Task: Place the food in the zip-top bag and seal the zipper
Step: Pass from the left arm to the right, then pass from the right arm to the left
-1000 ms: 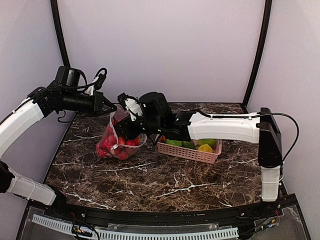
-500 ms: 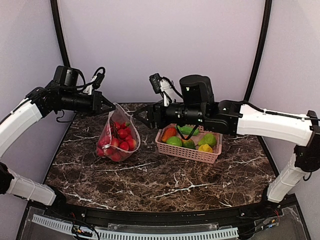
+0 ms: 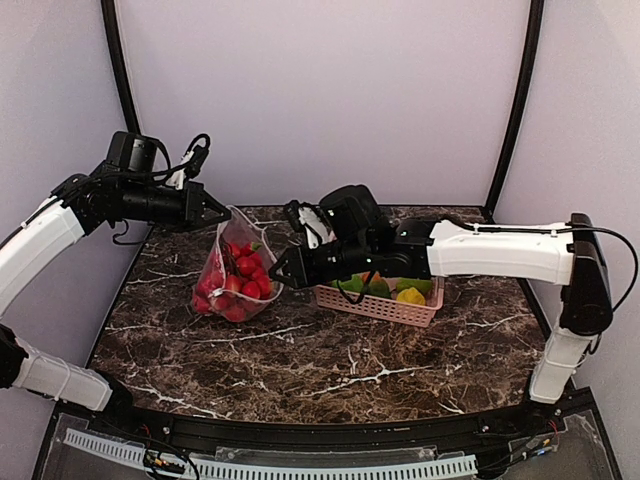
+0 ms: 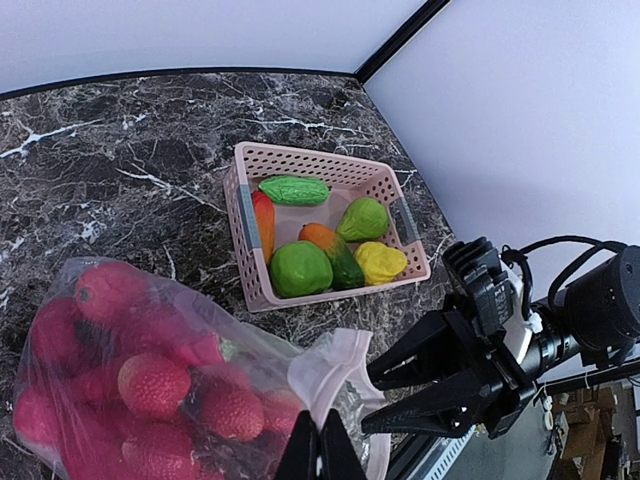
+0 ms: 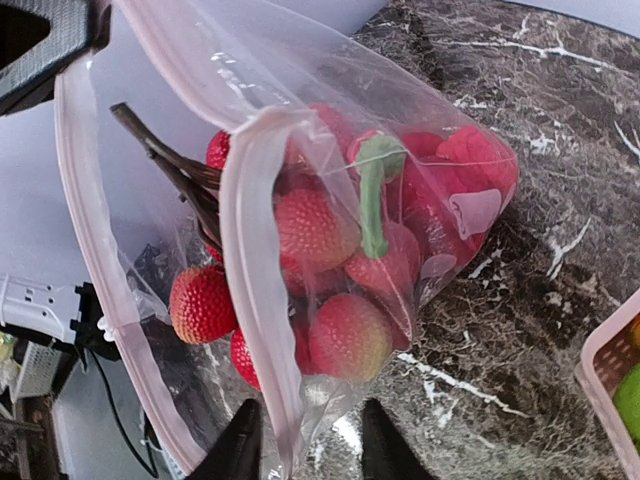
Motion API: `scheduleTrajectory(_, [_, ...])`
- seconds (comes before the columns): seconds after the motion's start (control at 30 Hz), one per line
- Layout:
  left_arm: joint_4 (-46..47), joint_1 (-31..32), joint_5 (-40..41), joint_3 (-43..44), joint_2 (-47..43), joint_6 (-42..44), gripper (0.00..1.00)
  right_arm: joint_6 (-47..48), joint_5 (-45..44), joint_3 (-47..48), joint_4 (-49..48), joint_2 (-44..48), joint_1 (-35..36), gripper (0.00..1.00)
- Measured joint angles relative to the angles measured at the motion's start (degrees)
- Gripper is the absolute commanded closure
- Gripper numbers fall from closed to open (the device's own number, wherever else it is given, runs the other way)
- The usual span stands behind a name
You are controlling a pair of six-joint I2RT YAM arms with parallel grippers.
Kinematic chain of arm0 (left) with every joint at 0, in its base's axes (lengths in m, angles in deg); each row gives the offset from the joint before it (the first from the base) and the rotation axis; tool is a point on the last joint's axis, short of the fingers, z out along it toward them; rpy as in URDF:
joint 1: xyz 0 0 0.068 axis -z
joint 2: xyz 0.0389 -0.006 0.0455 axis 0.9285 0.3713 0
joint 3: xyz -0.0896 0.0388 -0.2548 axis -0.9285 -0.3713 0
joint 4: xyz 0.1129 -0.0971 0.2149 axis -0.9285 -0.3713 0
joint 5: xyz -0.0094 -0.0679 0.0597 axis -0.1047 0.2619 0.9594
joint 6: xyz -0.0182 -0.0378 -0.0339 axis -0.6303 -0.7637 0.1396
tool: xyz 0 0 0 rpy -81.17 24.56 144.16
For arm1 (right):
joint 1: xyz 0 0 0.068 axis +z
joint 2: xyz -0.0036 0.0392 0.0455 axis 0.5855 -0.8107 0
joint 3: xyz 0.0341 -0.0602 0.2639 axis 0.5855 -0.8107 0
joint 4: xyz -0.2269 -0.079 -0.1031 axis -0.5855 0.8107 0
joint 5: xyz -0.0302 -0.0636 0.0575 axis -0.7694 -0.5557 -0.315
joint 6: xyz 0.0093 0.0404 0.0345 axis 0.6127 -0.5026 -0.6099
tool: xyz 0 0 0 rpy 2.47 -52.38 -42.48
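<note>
Right wrist view: the right gripper point(image 5: 308, 445), jaws partly parted, straddles the zipper point(image 5: 250, 260) at bottom centre. Closing off the strip risks a slip and an unsealed mouth. The left gripper point(image 4: 320, 448) is clamped on the upper edge of the zip-top bag point(image 3: 212, 270), centre-left in the top view. The bag is clear and slumped, its mouth gaping, and it is full of red toy strawberries point(image 5: 315, 232).

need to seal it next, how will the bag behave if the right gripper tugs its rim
Likely floppy: the zip-top bag sags and folds, held up only where the left gripper pinches its rim. Probably bottom-heavy, since the food bulges low.
</note>
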Motion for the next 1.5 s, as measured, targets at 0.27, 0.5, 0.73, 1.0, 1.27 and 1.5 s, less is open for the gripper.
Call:
scheduleTrajectory(0.27, [-1.44, 0.0, 0.9, 0.94, -0.2, 1.9, 0.99, -0.59, 5.38, 2.82, 0.17, -0.57, 0.07, 1.0])
scheduleTrajectory(0.5, [-9.49, -0.22, 1.64, 10.67, -0.07, 7.56, 0.98, -1.25, 8.87, 3.93, -2.69, 5.22, 1.46, 1.0])
scheduleTrajectory(0.73, [-11.21, -0.22, -1.77, 10.19, 0.26, 10.93, 0.24, -6.47, 6.67, 0.7, -10.05, 10.08, 2.43, 1.0])
scheduleTrajectory(1.0, [-5.27, -0.22, -0.61, -6.36, -11.06, 11.87, 0.01, -12.0, -5.55, -3.48, -9.92, 7.93, 2.58, 1.0])
scheduleTrajectory(1.27, [4.81, -0.22, -3.96, -24.46, -26.38, 6.64, 0.05, -12.57, -10.32, -2.34, -9.84, 6.69, 2.58, 1.0])
scheduleTrajectory(1.5, [13.75, -0.22, -4.85, -35.3, -26.38, -0.04, 0.34, -13.05, -10.54, -2.34, -9.84, 6.64, 2.58, 1.0])
